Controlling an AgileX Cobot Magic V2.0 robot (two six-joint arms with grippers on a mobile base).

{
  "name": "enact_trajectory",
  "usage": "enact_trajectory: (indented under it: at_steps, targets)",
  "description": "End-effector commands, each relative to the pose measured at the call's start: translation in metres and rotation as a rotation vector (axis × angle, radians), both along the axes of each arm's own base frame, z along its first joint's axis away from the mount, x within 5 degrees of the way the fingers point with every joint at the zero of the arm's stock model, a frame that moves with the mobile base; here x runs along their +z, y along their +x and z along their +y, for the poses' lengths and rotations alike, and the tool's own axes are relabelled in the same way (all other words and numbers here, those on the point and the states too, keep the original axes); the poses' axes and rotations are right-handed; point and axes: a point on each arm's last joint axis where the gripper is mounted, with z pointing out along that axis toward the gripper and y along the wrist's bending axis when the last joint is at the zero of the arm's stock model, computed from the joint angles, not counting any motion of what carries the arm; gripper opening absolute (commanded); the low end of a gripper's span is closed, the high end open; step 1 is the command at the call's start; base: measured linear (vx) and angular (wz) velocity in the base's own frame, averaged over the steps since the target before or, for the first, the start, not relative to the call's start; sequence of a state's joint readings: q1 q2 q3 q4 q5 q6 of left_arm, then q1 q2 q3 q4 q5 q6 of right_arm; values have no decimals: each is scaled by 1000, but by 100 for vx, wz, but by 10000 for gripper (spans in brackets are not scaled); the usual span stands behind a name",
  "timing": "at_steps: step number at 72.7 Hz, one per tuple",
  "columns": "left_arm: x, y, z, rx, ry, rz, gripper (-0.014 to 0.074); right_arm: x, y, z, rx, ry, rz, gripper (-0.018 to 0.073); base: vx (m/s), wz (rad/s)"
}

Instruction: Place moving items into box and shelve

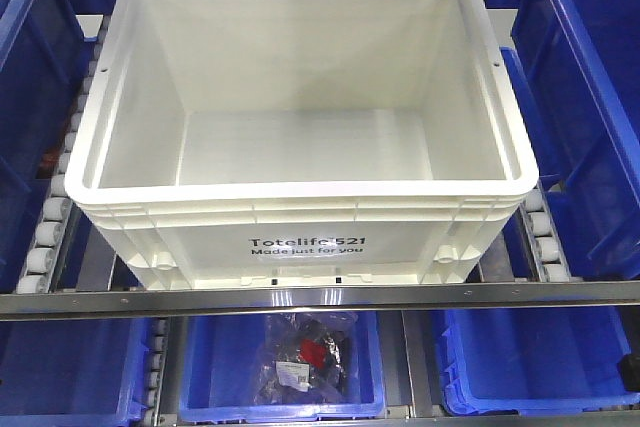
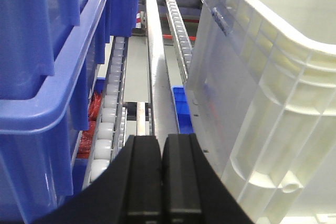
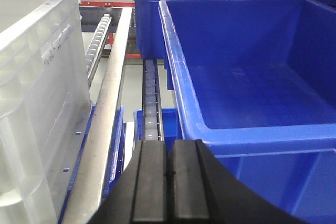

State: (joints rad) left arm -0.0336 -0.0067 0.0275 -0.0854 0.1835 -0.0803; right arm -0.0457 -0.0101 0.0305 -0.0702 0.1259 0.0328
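Box sits on the shelf rollers, between your two arms, long axis across the lane. Left gripper clenched, empty, just left of its wall; right gripper likewise, just right. Moving items apparently absent inside.

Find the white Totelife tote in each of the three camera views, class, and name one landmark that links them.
Front view: the white tote fills the centre, sitting on the roller shelf, print facing the camera.
Left wrist view: its ribbed side wall takes up the right half, right of the shut left hand.
Right wrist view: its wall fills the left edge, left of the shut right hand.
Shared landmark: blue bins flanking it.
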Motion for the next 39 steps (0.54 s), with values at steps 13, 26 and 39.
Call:
enact_trajectory:
  at_steps: [13,26,39]
  targets:
    - [-4,2,1,8,-13,-47,102,8,-1,0,3,-15,-92,-6,0,0]
    - [-4,2,1,8,-13,-47,102,8,-1,0,3,-14,-92,-6,0,0]
    - [-4,2,1,8,-13,-47,102,8,-1,0,3,-14,-92,-6,0,0]
